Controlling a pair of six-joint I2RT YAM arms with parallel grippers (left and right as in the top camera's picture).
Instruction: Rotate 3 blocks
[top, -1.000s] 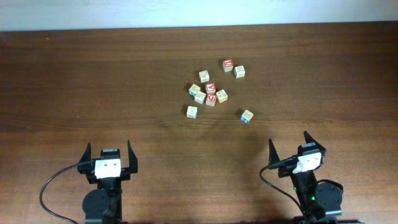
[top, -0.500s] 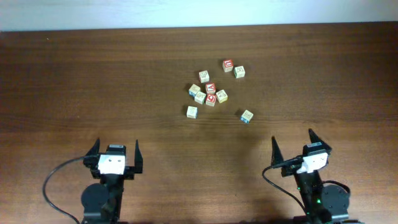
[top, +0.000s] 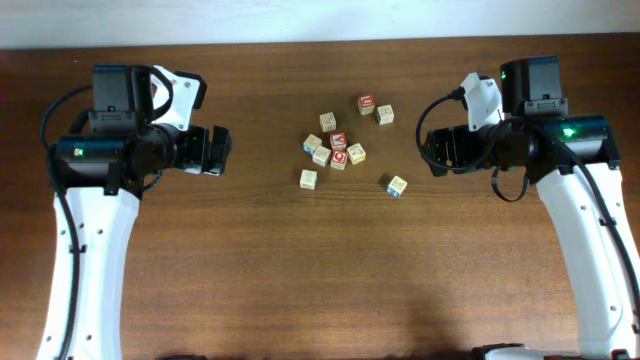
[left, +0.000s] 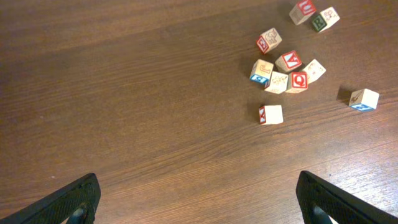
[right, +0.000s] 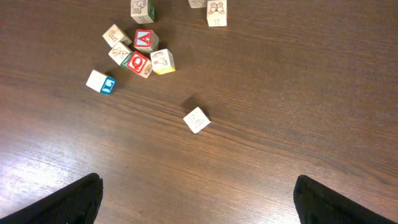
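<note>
While hanging over the dark wooden table (top: 200, 280), left gripper (top: 217, 150): sitting at the left of the overhead frame, jaws standing wide apart, clamping nothing, well apart from every cube.
left gripper in its own view (left: 198, 177): showing only black fingertips (left: 74, 199) at the bottom corners, with bare wood between them.
right gripper (top: 429, 145): sitting at the right of the overhead frame, jaws likewise spread wide, gripping nothing, near the right loose cube but not touching it.
cluster of letter cubes (top: 338, 148): lying just right of centre in the upper half of the overhead frame, between the two grippers.
red Q cube (top: 340, 157): sitting in the cluster directly below a red cube (top: 338, 140), with a cream cube (top: 321, 156) just beside it on the left and a yellowish cube (top: 357, 154) on the right.
blue-sided cream cube (top: 313, 145): lying at the cluster's left edge.
upper pair: red-topped cube (top: 367, 103) and pale cube (top: 385, 115) lying just beside each other, above and right of the cluster.
single cream cube (top: 328, 122): lying just above the cluster.
left loose cube (top: 308, 179): lying alone below the cluster, showing a red-and-white side in the left wrist view (left: 270, 114).
right loose cube (top: 397, 186): lying alone at the group's lower right, showing a blue-and-white side towards the bottom of the frame.
</note>
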